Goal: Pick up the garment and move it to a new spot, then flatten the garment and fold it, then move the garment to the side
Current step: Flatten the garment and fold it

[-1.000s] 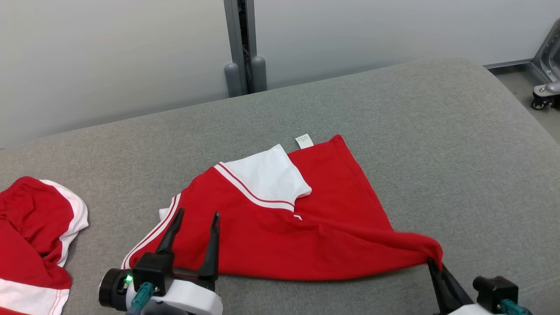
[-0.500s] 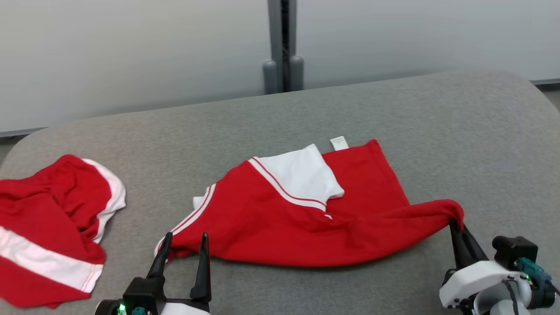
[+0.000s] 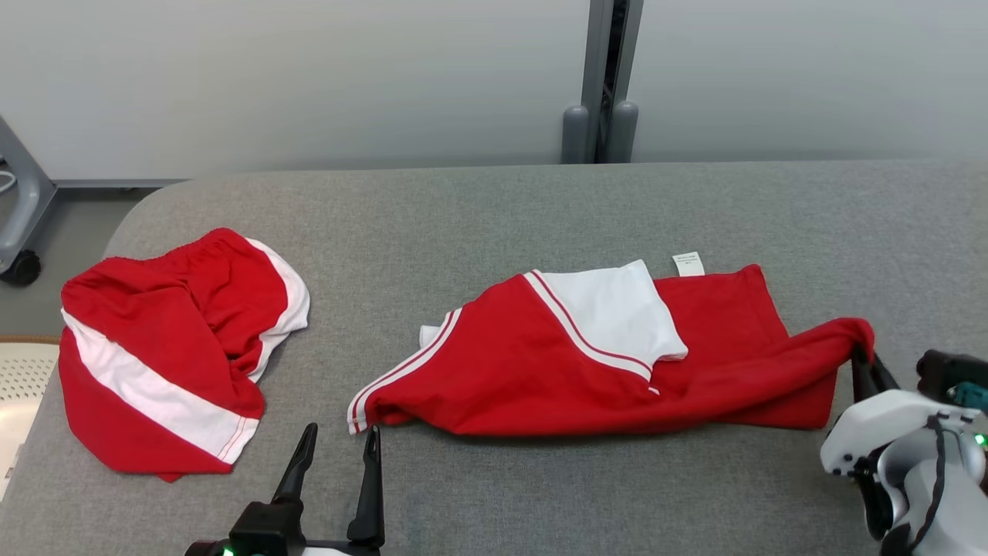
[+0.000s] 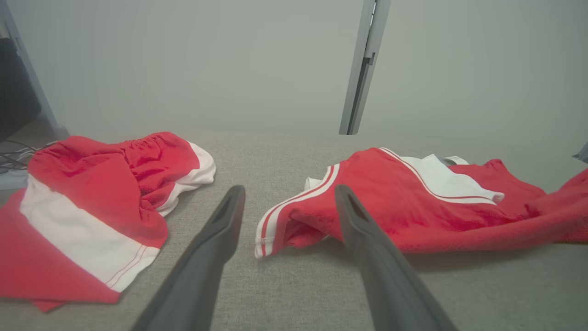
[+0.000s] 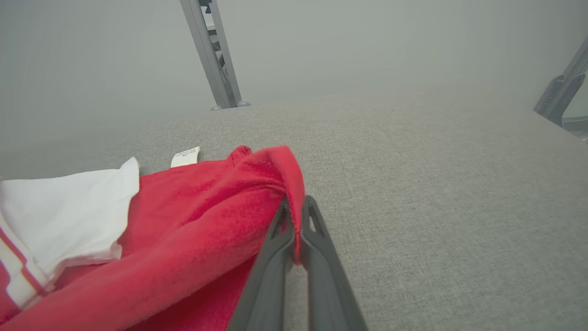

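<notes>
Two red-and-white garments lie on the grey counter (image 3: 494,201). The garment (image 3: 540,378) lies spread out in front of the post (image 3: 602,77), with one white label (image 3: 688,263) on its post-side edge. The second garment (image 3: 170,347) lies crumpled well left of the post. Two grippers are present. The right gripper (image 3: 863,357) is clamped on the garment's right corner. The left gripper (image 3: 342,429) stands wide and empty near the striped corner.

red-and-white garment (image 3: 587,363), rumpled, on grey cushion (image 3: 494,208)
</notes>
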Tool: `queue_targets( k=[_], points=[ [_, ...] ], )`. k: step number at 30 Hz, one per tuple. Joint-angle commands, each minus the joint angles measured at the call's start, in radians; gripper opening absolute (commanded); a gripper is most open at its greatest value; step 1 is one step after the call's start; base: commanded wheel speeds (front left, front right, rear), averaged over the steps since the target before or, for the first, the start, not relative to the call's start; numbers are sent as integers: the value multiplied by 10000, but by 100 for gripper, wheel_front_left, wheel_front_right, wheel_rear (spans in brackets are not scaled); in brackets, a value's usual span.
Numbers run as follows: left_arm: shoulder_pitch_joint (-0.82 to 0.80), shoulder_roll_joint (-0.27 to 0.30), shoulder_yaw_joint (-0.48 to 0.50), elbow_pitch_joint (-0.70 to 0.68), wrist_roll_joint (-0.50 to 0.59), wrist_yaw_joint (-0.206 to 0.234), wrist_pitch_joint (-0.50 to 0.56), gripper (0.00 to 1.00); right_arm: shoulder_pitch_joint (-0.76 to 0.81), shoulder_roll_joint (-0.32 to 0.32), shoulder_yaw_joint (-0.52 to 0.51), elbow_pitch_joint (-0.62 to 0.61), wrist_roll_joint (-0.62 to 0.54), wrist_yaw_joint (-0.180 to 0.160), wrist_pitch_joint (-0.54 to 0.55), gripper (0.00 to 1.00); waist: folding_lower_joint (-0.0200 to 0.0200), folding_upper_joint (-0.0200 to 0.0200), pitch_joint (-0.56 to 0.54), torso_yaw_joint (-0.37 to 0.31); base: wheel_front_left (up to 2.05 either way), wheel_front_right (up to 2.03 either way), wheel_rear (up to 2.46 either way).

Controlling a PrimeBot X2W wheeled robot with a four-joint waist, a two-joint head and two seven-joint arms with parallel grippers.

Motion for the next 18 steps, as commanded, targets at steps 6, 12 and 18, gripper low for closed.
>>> queue_targets(
  k=[6,12,18],
  points=[
    [-348,-9,-60,95,123,-83,-35,100,-1121,-45,-392,333,-617,-2,-19,100,0,0,311,128,0,0,0],
    [-489,-29,-69,173,156,-96,-37,100,-803,227,-116,-551,-874,-2,-20,100,0,0,345,-25,0,0,0],
    [-382,-48,37,164,168,-61,-37,100,661,436,1626,-2192,-203,-2,-20,100,0,0,236,-463,0,0,0]
  ],
)
